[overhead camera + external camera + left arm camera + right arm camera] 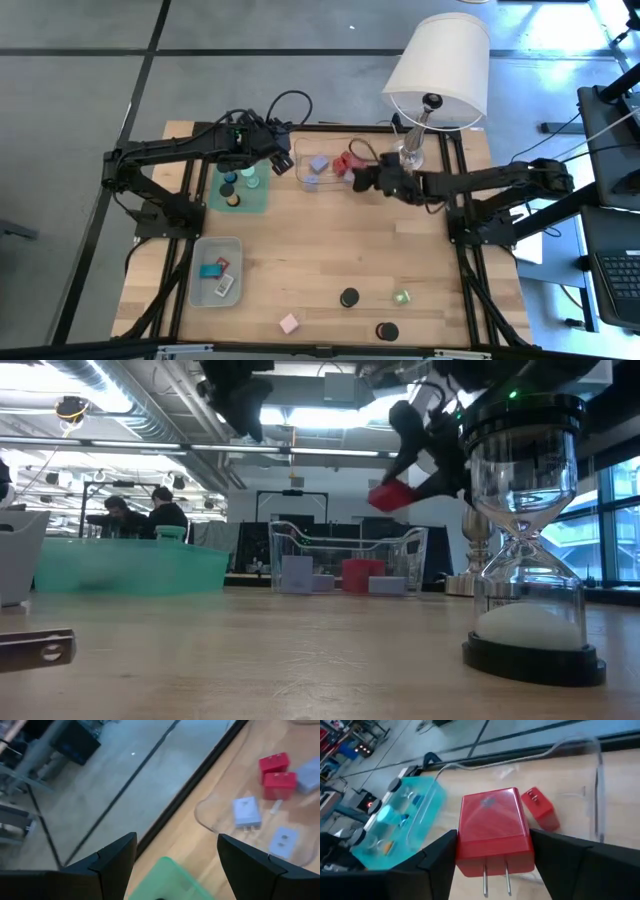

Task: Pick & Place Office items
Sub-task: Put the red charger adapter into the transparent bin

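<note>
Red blocks [492, 832], lilac blocks [247, 812], teal tray [400, 822], white lampshade [438, 68].

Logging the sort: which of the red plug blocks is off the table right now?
The red block clamped in the right gripper, prongs pointing down, above the clear tray; the other two red blocks lie in it.

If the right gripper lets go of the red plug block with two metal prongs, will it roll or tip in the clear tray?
The red plug block, held in the right gripper above the clear tray, has flat faces, so rolling seems unlikely. Landing on its thin prongs, it would probably tip over. It looks rigid.
</note>
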